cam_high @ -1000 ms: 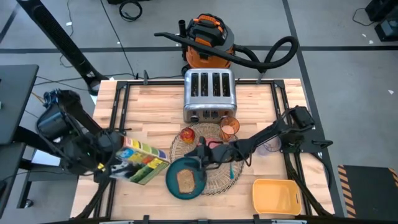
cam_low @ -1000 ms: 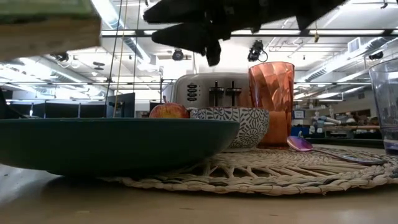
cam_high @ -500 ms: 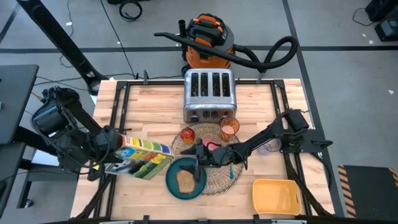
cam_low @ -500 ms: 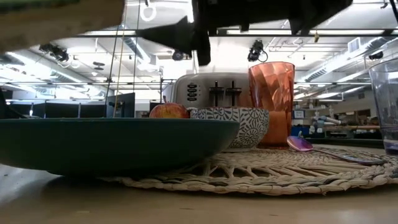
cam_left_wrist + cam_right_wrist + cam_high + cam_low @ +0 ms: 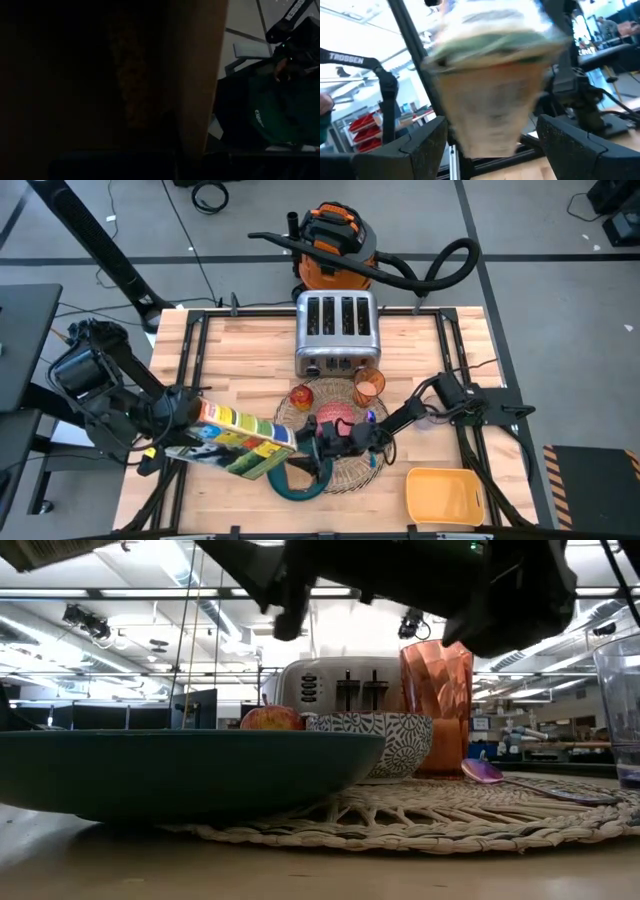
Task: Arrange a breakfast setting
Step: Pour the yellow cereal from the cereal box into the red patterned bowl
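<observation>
Breakfast setting, centre-front of the table: round woven placemat [image 5: 330,430] carrying a pink-red bowl [image 5: 336,416], an orange cup [image 5: 368,385] and an apple [image 5: 301,396] along its far edge, nearest the chrome toaster [image 5: 336,332]. A teal plate [image 5: 300,483] overhung the mat's front-left rim, partly covered from above by a colourful box [image 5: 235,438]. A spoon [image 5: 520,780] lay on the mat's right side.

Left gripper [image 5: 178,420]: clamped shut on the box, held tilted over the plate. Right gripper [image 5: 318,448]: fingers [image 5: 420,150] spread apart, holding nothing, above the mat's front edge with the box end between them. Both arms crowded that front zone.

A clear cup [image 5: 432,415] stood just off the mat's right edge; a yellow tray [image 5: 443,494] sat at the front-right corner. Bare wood lay open behind the toaster's flanks.
</observation>
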